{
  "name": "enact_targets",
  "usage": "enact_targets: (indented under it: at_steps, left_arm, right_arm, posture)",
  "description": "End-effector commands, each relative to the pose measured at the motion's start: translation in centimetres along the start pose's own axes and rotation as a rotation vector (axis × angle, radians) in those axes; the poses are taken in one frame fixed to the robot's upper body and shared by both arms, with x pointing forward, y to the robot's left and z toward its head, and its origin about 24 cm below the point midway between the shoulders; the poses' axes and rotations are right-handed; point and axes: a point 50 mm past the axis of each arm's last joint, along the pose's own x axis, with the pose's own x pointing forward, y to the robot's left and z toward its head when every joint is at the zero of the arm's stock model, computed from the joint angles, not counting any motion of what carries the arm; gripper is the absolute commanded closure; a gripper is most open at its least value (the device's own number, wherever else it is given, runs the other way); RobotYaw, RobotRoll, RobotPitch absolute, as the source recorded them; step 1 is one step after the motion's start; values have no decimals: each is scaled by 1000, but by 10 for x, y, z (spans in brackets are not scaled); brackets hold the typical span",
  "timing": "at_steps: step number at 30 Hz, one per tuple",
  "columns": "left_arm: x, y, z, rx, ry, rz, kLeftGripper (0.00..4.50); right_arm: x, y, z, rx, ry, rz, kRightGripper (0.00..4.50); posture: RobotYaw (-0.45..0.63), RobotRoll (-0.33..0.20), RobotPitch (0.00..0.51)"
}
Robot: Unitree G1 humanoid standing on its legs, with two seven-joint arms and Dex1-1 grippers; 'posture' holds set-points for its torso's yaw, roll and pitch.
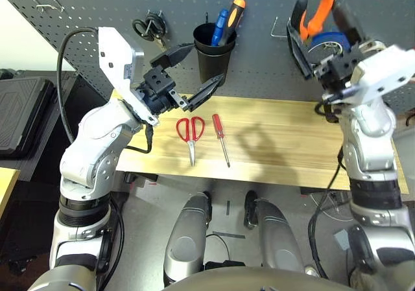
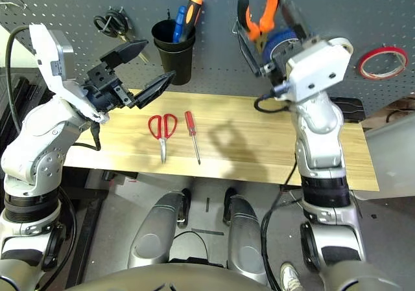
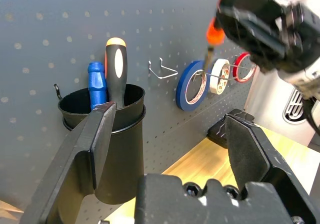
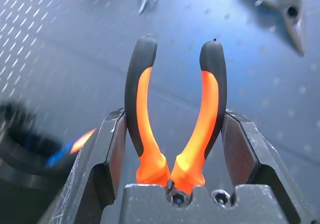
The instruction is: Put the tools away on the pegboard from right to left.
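I see my right gripper up high in front of the pegboard. Its two black fingers squeeze the orange-and-black pliers from both sides. The handles stick up past the fingertips, toward the board. The pliers are off the table and not on a hook.

My left gripper floats over the left end of the table, just in front of the black cup. Its fingers are spread wide and hold nothing.

The red-handled scissors lie flat on the wood, blades pointing toward me. The red-handled screwdriver lies right beside them, on their right, not touching. Both are near the left gripper but below it.

The red tape ring hangs on the board at the far right. A blue tape roll and a white tape roll hang to its left. An empty metal hook sits between the blue roll and the cup. The cup has a blue-handled tool and an orange-and-black one in it. Black scissors hang left of the cup.
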Motion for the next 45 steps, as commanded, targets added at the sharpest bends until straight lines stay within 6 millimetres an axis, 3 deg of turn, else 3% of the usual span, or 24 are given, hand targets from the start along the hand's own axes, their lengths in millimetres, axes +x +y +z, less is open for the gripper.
enact_targets:
  at_steps: [1, 8, 13, 24, 41, 42, 45]
  left_arm:
    - [2, -3, -2, 8, 8, -22, 0]
    - [4, -4, -2, 12, 8, -25, 0]
    - [4, -4, -2, 14, 9, -22, 0]
    - [2, -1, -4, 27, 31, 7, 0]
    - [2, 0, -8, 37, 56, 13, 0]
    - [2, 0, -8, 37, 57, 13, 0]
    - [2, 1, -10, 39, 62, 13, 0]
  right_arm:
    - [15, 0, -3, 21, -6, -48, 1342]
    - [40, -2, -26, 74, 31, -138, 1342]
    - [46, 2, -42, 113, 84, -174, 1342]
    - [33, 8, -80, 190, 262, -243, 1342]
    - [21, 26, -90, 190, 296, -176, 1342]
    - [21, 26, -89, 184, 284, -167, 612]
    - [21, 27, -83, 166, 241, -145, 45]
  posture:
    - [217, 0, 233]
    - [234, 0, 237]
    - [243, 0, 239]
    - [255, 0, 248]
    - [252, 0, 249]
    - [252, 0, 249]
    - [252, 0, 247]
